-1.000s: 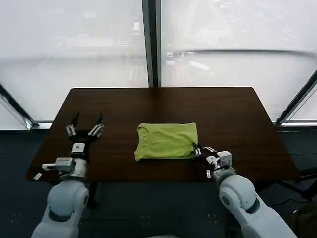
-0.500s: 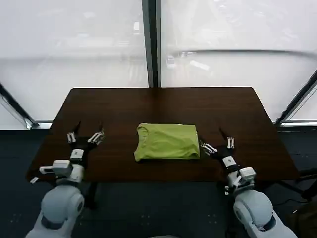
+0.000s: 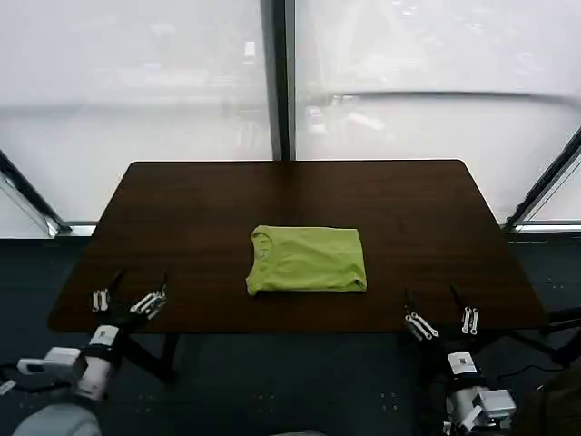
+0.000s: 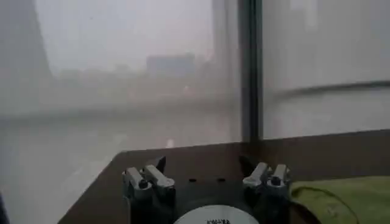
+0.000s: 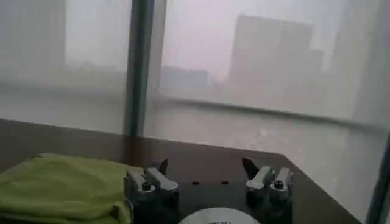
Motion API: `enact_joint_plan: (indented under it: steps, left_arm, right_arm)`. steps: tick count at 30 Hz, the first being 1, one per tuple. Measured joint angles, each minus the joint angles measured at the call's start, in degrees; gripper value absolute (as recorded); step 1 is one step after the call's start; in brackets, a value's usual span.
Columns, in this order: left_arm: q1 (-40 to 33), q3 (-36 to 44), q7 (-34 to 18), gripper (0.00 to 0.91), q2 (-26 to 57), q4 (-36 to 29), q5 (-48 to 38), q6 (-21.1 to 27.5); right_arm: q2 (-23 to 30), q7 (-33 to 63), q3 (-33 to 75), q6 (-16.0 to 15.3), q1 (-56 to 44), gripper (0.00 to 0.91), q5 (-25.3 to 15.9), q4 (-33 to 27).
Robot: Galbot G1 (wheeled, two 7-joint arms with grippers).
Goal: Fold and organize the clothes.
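T-shirt [image 3: 307, 260], lime-green, folded into a neat rectangle, flat on the dark tabletop [image 3: 418, 209], between the two pincers and farther from the robot than both. Left pincer [image 3: 128, 295] at the near left edge, fingers spread, gripping nothing. Right pincer [image 3: 441, 312] at the near right edge, likewise spread and empty. Bare wood on every side of the garment.

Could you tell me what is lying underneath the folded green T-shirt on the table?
The folded lime-green T-shirt lies flat on the dark wooden table, with bare tabletop all around it. Whatever might sit beneath or between its layers is covered. Both open grippers, left and right, are clear of it.
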Motion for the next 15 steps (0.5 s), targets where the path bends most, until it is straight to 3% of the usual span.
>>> enact_joint_plan:
  steps: [6, 7, 8, 15]
  left_arm:
    - [8.8, -4.1, 0.1, 0.878, 1.0, -2.5, -4.2, 0.4]
    - [10.6, -5.1, -1.8, 0.878, 0.7, -3.0, -5.2, 3.1]
    - [11.1, -5.3, -1.8, 0.878, 0.7, -3.1, -5.3, 4.0]
    - [13.3, -5.8, -1.3, 0.878, 1.0, -2.8, -6.6, 4.4]
  right_arm:
    - [1.7, -0.3, 1.1, -1.6, -9.2, 0.878, -1.2, 4.5]
    - [1.6, 0.8, 0.1, -6.4, -12.8, 0.878, -0.8, 7.1]
    - [1.5, 1.2, -0.2, -7.2, -13.0, 0.878, -0.5, 7.2]
    - [1.7, 1.7, -0.8, -8.7, -14.4, 0.878, 0.2, 7.4]
